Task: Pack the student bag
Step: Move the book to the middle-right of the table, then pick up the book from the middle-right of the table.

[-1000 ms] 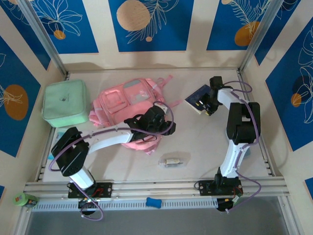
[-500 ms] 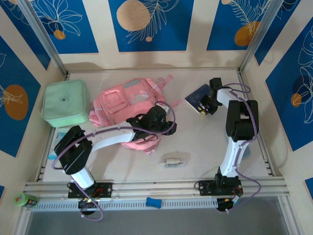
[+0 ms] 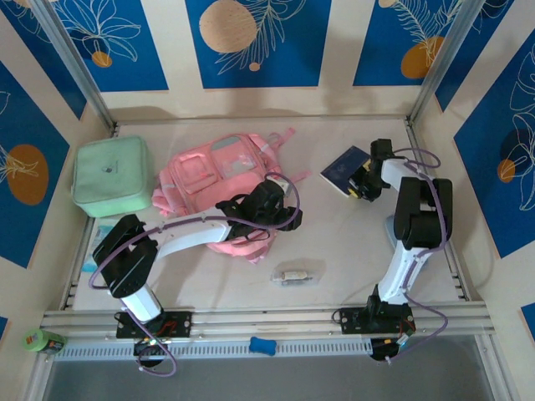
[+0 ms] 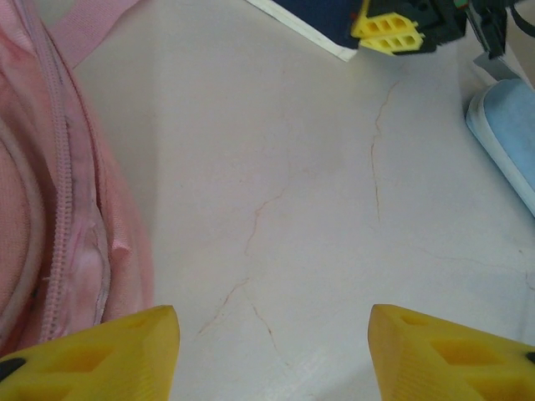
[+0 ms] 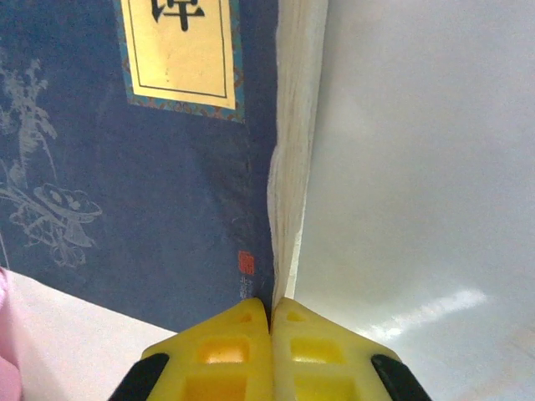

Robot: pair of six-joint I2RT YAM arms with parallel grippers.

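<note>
This is a robotics lab test cell, a built enclosure rather than a lived-in room. A pale flat table (image 3: 334, 242) is boxed in on three sides by cream wall panels with blue flower-print rectangles (image 3: 251, 42). Bare aluminium posts (image 3: 71, 67) rise at its far corners. Along its near edge runs a slotted aluminium rail (image 3: 267, 319), with a white-and-black left arm (image 3: 180, 234) and right arm (image 3: 410, 251) bolted to it, both trailing purple cables (image 3: 294, 210).

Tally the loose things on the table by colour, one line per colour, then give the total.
Pink: 1, the backpack
Mint green: 1, the zip case
Dark blue: 1, the book
Pale blue: 2, the flat packet near the zip case and the rounded object near the right arm
Silver-grey: 1, the small item near the front
Total: 6
</note>
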